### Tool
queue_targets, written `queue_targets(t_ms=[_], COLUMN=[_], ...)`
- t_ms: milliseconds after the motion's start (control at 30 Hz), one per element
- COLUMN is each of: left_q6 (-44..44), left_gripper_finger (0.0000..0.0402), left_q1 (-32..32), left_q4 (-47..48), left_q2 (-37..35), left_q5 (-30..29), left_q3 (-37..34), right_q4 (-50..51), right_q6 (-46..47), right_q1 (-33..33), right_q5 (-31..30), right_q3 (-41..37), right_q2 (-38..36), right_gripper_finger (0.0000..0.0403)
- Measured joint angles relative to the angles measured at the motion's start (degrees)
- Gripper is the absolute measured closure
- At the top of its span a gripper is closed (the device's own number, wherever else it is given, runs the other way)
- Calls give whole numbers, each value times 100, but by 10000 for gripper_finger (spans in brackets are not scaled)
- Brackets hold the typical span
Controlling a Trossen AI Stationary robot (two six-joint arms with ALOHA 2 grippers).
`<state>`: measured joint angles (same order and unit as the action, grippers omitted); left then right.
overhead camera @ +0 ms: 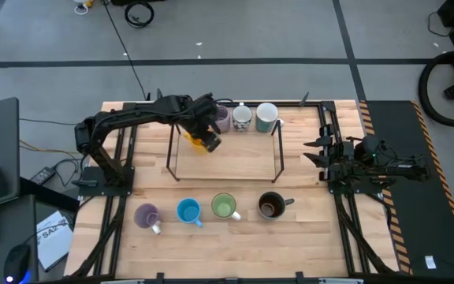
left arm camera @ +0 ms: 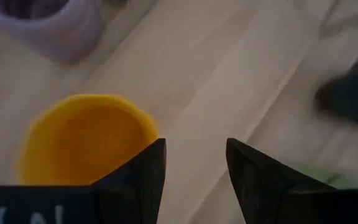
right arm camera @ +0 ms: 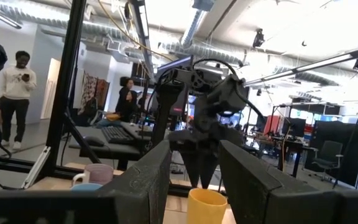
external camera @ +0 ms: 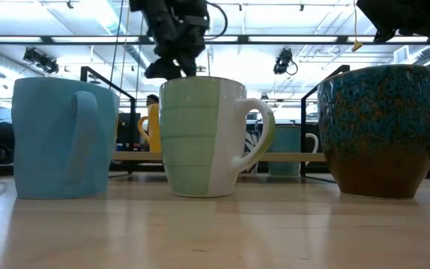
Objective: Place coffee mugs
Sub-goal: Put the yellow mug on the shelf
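I'm seeing ceiling strip lights (external camera: 290, 37) glaring brightly behind the backlit light green mug (external camera: 200, 138); the orange mug (left arm camera: 86, 140) is blurring, probably too close for focus.

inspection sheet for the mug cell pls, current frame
Surface: wooden table, no spills seen.
Job's things: orange mug under left gripper; purple mug, patterned mug, pale teal mug along far edge; lavender mug, blue mug, green mug, dark mug in near row.
Clutter: black wire frame.
Grippers: left gripper open above orange mug; right gripper parked at right edge.
Cables: black cable on floor.
Surroundings: people in background.
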<state>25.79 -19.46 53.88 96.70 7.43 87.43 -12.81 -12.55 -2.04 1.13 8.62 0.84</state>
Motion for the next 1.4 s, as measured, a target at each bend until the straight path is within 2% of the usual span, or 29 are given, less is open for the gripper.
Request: queue_targets(t_ms=[133, 233, 400, 533, 833, 1000, 1167, 1400], left_q6=[836, 771, 380, 607, 758, 660, 509, 323], left_gripper_finger=[228, 228, 228, 228, 228, 232, 260, 338], left_q1=[-62, -47, 57, 54, 39, 26, 2, 6], left_q4=[-67, 212, 1016, 1526, 1793, 1763, 1636, 1636], left_q2=[241, 507, 863, 1154, 1597, 1696, 1798, 1860], left_q5=[169, -27, -694, -730, -646, -913, -957, -946], left_q3=[30, 345, 1173, 1596, 1605, 1597, 1598, 1599], right_q4=[-1, -3, -38, -40, 3, 15, 21, 27], right_q6=[-108, -143, -224, -242, -158, -156, -156, -154], right_q1=[0, 0, 0, 0, 0, 0, -1, 0], right_q5=[0, 0, 0, 0, 0, 4, 3, 11], right_q3=[0, 0, 0, 0, 0, 0, 0, 0], right_q2=[0, 0, 0, 0, 0, 0, 0, 0], right_gripper_finger=[259, 259, 259, 259, 259, 259, 259, 259])
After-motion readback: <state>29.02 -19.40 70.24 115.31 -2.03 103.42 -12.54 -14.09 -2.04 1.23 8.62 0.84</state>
